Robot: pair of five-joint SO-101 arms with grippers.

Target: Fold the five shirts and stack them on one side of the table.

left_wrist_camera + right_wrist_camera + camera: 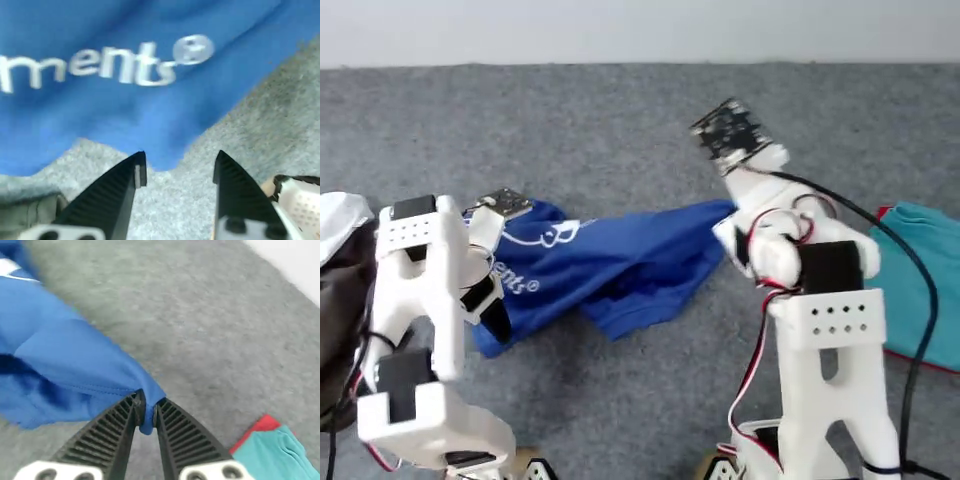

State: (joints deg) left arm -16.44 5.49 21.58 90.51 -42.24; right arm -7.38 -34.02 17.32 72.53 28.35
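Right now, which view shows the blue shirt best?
The high view shows most of the blue shirt. The left wrist view shows its print, the right wrist view its corner in the right gripper.

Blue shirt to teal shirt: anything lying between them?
Bare grey table cover, per the right wrist view, between the blue shirt and the teal shirt. The right tool is shut on the blue shirt's corner.

Your left gripper (180,161) hangs low toward the table's left edge, jaws partly open. Your right gripper (147,407) is pinched tight on the shirt (65,365), wrist pitched down.
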